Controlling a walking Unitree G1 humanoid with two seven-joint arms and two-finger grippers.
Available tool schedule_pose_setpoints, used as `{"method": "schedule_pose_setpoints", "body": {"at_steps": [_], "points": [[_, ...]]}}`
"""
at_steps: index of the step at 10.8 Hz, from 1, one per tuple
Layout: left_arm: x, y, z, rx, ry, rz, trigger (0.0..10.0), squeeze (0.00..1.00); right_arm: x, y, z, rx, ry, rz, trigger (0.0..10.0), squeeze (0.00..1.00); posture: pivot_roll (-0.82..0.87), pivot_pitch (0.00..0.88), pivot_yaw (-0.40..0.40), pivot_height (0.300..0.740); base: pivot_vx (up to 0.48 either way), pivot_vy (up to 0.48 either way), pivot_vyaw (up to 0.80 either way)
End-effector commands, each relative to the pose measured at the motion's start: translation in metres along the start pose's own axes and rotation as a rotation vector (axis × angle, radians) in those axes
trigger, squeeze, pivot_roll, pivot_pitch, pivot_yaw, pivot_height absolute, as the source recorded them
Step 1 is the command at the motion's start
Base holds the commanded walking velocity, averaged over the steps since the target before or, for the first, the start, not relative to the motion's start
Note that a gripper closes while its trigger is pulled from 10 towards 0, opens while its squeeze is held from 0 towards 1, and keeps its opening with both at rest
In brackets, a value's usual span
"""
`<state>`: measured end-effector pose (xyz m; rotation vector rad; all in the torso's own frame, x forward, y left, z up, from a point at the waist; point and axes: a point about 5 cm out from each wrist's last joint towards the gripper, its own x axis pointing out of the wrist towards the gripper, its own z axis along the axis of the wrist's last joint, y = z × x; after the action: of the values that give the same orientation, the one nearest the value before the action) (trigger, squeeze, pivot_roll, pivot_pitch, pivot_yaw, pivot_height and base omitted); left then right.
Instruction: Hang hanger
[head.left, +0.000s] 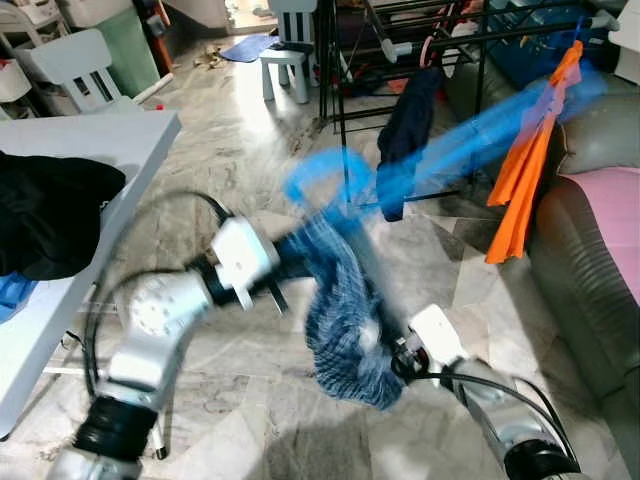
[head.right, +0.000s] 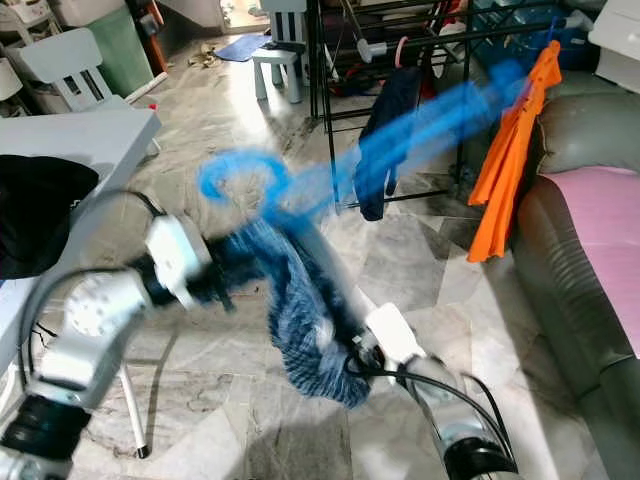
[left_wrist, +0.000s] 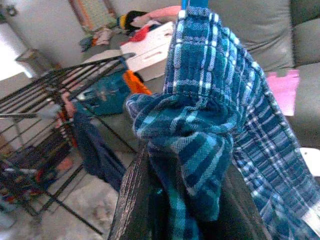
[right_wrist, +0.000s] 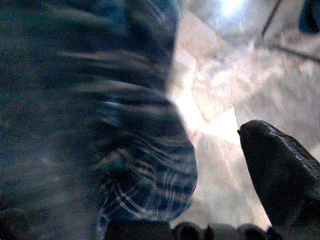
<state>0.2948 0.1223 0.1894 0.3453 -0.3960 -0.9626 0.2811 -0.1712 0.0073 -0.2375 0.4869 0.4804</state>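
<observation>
A blue plastic hanger (head.left: 322, 172), smeared by motion, carries a blue plaid cloth (head.left: 345, 320) in mid-air over the floor. Its long arm stretches up toward the black drying rack (head.left: 400, 30). My left gripper (head.left: 290, 262) is shut on the bunched plaid cloth (left_wrist: 200, 125) just under the hanger (left_wrist: 192, 4), with a black finger (left_wrist: 132, 200) on each side of it. My right gripper (head.left: 395, 355) is at the cloth's lower end. In its wrist view the cloth (right_wrist: 100, 125) lies to one side, and floor shows between it and one finger (right_wrist: 282, 175), so this gripper stands open.
An orange garment (head.left: 525, 190) and a dark navy one (head.left: 405, 130) hang from the rack. A grey sofa (head.left: 600, 260) with a pink cover is on the right. On the left, a white table (head.left: 110, 140) bears black clothing (head.left: 50, 210). White chairs (head.left: 290, 60) stand behind.
</observation>
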Motion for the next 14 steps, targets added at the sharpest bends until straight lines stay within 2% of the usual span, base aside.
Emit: {"method": "schedule_pose_setpoints", "body": {"at_steps": [1, 3, 4, 5, 6, 7, 9, 10, 11, 12, 13, 14], "points": [[-0.007, 0.019, 0.005, 0.061, 0.007, 0.079, 0.0, 0.00, -0.003, -0.001, -0.017, 0.082, 0.071, -0.047, 0.0, 0.00, -0.05, 0.072, 0.075, 0.740, 0.000, 0.000, 0.00], [-0.014, 0.026, 0.004, 0.067, 0.032, 0.114, 0.0, 0.00, -0.014, -0.011, -0.039, 0.194, 0.135, -0.125, 0.0, 0.00, -0.06, 0.078, 0.075, 0.740, 0.000, 0.000, 0.00], [-0.016, 0.029, 0.002, 0.070, 0.045, 0.130, 0.0, 0.00, -0.022, -0.025, -0.044, 0.259, 0.143, -0.203, 0.0, 0.00, -0.06, 0.077, 0.074, 0.740, 0.000, 0.000, 0.00], [-0.021, 0.025, -0.008, 0.115, 0.101, 0.092, 0.0, 0.00, -0.038, -0.061, -0.038, 0.353, 0.089, -0.366, 0.0, 0.00, -0.08, 0.077, 0.074, 0.740, 0.000, 0.000, 0.00], [-0.022, 0.020, -0.012, 0.130, 0.121, 0.058, 0.0, 0.00, -0.044, -0.080, -0.028, 0.374, 0.044, -0.431, 0.0, 0.00, -0.08, 0.077, 0.073, 0.740, 0.000, 0.000, 0.00], [-0.026, 0.008, -0.024, 0.066, 0.141, 0.040, 0.0, 0.00, -0.057, -0.123, 0.013, 0.439, -0.106, -0.580, 0.0, 0.00, -0.10, 0.077, 0.073, 0.740, 0.000, 0.000, 0.00], [-0.031, -0.013, -0.042, -0.025, 0.185, -0.037, 0.0, 0.00, -0.064, -0.155, 0.080, 0.409, -0.289, -0.641, 0.0, 0.00, -0.11, 0.074, 0.075, 0.740, 0.000, 0.000, 0.00], [-0.033, -0.024, -0.048, -0.050, 0.204, -0.097, 0.0, 0.00, -0.063, -0.160, 0.106, 0.360, -0.313, -0.630, 0.0, 0.00, -0.11, 0.070, 0.073, 0.740, 0.000, 0.000, 0.00], [-0.032, -0.033, -0.049, -0.079, 0.202, -0.148, 0.0, 0.00, -0.063, -0.165, 0.120, 0.302, -0.307, -0.650, 0.0, 0.00, -0.10, 0.066, 0.067, 0.740, 0.000, 0.000, 0.00], [-0.034, -0.039, -0.055, -0.086, 0.231, -0.181, 0.0, 0.00, -0.064, -0.167, 0.130, 0.297, -0.330, -0.652, 0.0, 0.00, -0.10, 0.062, 0.063, 0.740, 0.000, 0.000, 0.00], [-0.041, -0.051, -0.067, -0.087, 0.303, -0.242, 0.0, 0.00, -0.066, -0.169, 0.147, 0.284, -0.375, -0.644, 0.0, 0.00, -0.10, 0.059, 0.059, 0.740, 0.000, 0.000, 0.00], [-0.042, -0.055, -0.073, -0.098, 0.331, -0.246, 0.0, 0.00, -0.068, -0.168, 0.158, 0.278, -0.405, -0.634, 0.0, 0.00, -0.10, 0.056, 0.059, 0.740, 0.000, 0.000, 0.00]]}}
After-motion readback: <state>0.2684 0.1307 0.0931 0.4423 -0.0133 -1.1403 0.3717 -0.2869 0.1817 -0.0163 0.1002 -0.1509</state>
